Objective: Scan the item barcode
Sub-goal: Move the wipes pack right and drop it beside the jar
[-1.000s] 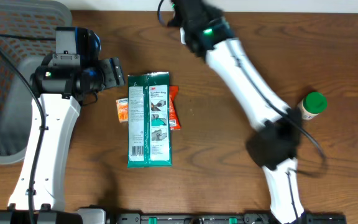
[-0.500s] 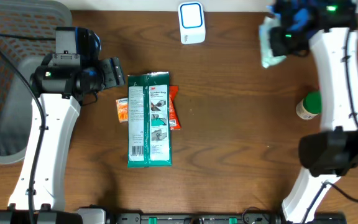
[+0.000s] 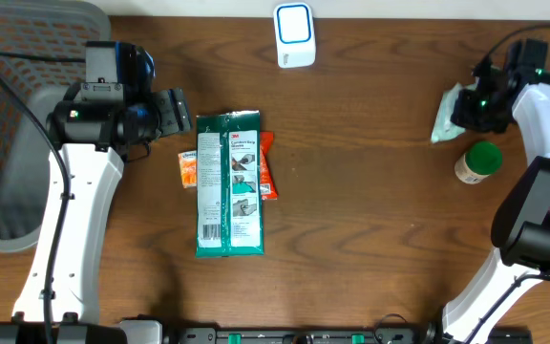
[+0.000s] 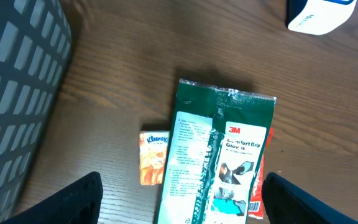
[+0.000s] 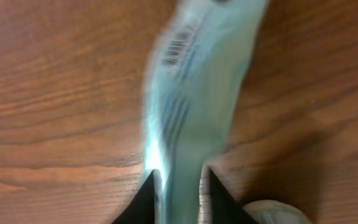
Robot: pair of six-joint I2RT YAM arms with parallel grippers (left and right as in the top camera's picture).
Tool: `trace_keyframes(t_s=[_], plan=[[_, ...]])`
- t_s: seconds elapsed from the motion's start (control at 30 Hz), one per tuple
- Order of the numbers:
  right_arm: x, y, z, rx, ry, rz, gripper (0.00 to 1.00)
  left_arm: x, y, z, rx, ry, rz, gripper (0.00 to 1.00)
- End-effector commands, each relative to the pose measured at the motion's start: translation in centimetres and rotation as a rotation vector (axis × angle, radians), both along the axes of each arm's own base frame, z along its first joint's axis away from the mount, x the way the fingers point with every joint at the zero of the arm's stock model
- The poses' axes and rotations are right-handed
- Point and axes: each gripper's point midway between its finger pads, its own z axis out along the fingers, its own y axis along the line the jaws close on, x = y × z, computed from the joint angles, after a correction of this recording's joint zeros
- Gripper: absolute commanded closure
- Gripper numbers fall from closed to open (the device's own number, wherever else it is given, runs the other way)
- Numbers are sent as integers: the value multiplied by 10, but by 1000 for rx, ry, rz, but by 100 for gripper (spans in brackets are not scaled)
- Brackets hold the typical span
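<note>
**Pouch sat between the right fingers, nowhere near the scanner**

The pale green pouch (image 5: 188,106) was seen running straight through the gap between the right fingers (image 5: 145,202), with its barcode (image 5: 178,43) out past the tips and turned up toward the wrist camera. The gap was narrow and the pouch filled it. Whether it was actually being pinched or just flanked couldn't be told, since the shot was too blurry. It was probably carried stripes-out like that so the code could be shown to a reader without regripping.

The scanner (image 3: 294,36) was standing well apart from those fingers, though, off toward the other arm's side. So the pouch looked parked away from it rather than being presented to it.

A green-capped bottle (image 3: 478,161) was stood upright just beside the right fingers. What was in it couldn't be made out.

The left fingers (image 4: 79,205) were spread wide with nothing between them, hanging over the tabletop (image 3: 351,210). A glove pack (image 4: 219,155) was lying flat ahead of the tips. A tissue packet (image 4: 154,155) was touching one long edge of it, and a red packet (image 3: 268,164) was poking out from under the other. They were likely bunched there as the next items in reach.

A mesh basket (image 3: 8,115) was sat behind the left fingers, and nothing could be spotted in the part that showed.
</note>
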Motion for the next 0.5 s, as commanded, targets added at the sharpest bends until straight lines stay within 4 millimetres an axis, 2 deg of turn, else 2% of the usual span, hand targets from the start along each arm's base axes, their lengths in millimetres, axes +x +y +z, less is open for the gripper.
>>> trace_keyframes(t_s=[0.0,0.07,0.1,0.13,0.23,0.3,0.4,0.47], plan=[[4,4,7,19,-31,-1,37,0,2,-4,5,9,-1,18],[9,0,17,12,-55,-4,8,0,2,-4,5,9,-1,18],[13,-1,27,6,-74,-6,1,0,2,-4,5,9,-1,18],[18,-2,45,0,-97,-5,2,0,2,-4,5,9,-1,18],[20,4,80,-5,-123,9,8,0,2,-4,5,9,-1,18],[13,25,110,18,-128,49,6,0,2,-4,5,9,-1,18],[-1,58,127,99,-112,110,1,0,2,-4,5,9,-1,18],[-14,85,130,180,-75,155,1,0,2,-4,5,9,-1,18]])
